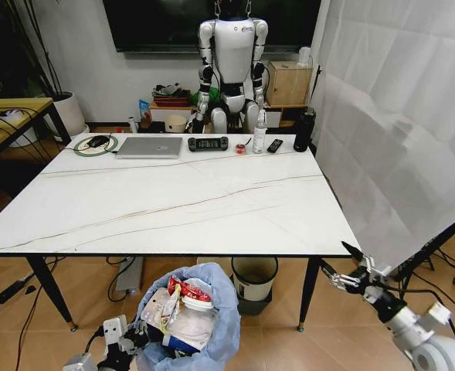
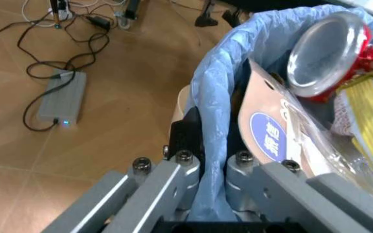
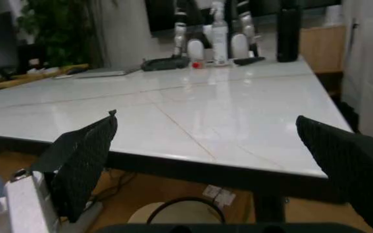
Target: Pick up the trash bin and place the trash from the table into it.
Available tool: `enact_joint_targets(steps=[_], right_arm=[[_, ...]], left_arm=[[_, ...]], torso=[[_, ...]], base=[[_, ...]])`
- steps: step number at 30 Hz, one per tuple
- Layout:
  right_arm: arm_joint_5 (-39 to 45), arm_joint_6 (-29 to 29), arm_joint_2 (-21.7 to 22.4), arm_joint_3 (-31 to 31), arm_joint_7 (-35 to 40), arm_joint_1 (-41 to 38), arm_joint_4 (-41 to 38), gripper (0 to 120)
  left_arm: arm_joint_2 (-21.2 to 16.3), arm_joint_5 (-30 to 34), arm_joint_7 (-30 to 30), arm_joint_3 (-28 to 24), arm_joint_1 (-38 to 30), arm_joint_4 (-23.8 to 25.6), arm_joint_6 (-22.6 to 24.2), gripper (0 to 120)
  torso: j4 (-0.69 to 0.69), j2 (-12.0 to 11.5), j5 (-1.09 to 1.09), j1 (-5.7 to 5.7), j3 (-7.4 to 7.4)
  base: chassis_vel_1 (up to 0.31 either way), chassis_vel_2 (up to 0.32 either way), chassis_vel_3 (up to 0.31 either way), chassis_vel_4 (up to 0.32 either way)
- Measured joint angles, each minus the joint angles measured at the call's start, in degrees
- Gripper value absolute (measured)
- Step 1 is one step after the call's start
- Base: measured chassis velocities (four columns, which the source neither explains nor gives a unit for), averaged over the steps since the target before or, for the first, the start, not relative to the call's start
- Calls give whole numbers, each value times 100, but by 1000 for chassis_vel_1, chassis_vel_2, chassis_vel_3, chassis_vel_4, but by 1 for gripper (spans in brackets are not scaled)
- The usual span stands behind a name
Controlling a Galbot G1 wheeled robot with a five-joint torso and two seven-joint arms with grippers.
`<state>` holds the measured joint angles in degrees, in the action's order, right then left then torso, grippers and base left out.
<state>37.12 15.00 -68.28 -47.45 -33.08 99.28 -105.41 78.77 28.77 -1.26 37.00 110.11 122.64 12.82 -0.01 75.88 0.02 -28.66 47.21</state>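
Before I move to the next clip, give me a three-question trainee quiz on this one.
1. True or false: the left gripper is clamped on the rim of the trash bin.
2. Which item lies on top of the trash in the bin? A) red can B) laptop C) game controller
3. Fill in: the right gripper hangs open beside the near right corner of the ____.

Key: 1 true; 2 A; 3 table.
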Motion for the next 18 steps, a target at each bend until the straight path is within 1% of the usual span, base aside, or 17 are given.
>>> enact_joint_targets(steps=[1, 2, 3, 4, 8, 13, 18], right_arm=[[-38, 33, -160, -66, -3, 64, 20, 100], [-105, 93, -378, -168, -15, 162, 51, 100], [-105, 93, -378, -168, -15, 162, 51, 100], [-178, 160, -554, -260, -39, 248, 94, 100], [-340, 305, -897, -440, -76, 354, 195, 100], [-433, 393, -1112, -540, -80, 374, 210, 100], [-495, 458, -1213, -583, -78, 352, 252, 100]], left_arm=[[-61, 1, -7, -5, -5, -46, -23, 0], [-142, 12, -12, -15, -16, -104, -55, 0], [-142, 12, -12, -15, -16, -104, -55, 0], [-240, 36, -16, -25, -31, -171, -93, 0], [-558, 145, -21, -34, -81, -280, -170, 0], [-770, 219, -42, -28, -108, -287, -200, 0], [-830, 254, -45, -58, -150, -297, -226, 0]], torso=[[0, 0, 2, 0, 0], [1, 0, -5, 0, 0], [1, 0, -5, 0, 0], [1, 0, -6, 0, 0], [1, 0, -4, 0, 0], [1, 0, -3, -1, 1], [2, 0, -3, -1, 1]], base=[[0, 0, 0, 0], [0, 0, 0, 0], [0, 0, 0, 0], [0, 0, 0, 0], [0, 0, 0, 0], [0, 0, 0, 0], [0, 0, 0, 0]])
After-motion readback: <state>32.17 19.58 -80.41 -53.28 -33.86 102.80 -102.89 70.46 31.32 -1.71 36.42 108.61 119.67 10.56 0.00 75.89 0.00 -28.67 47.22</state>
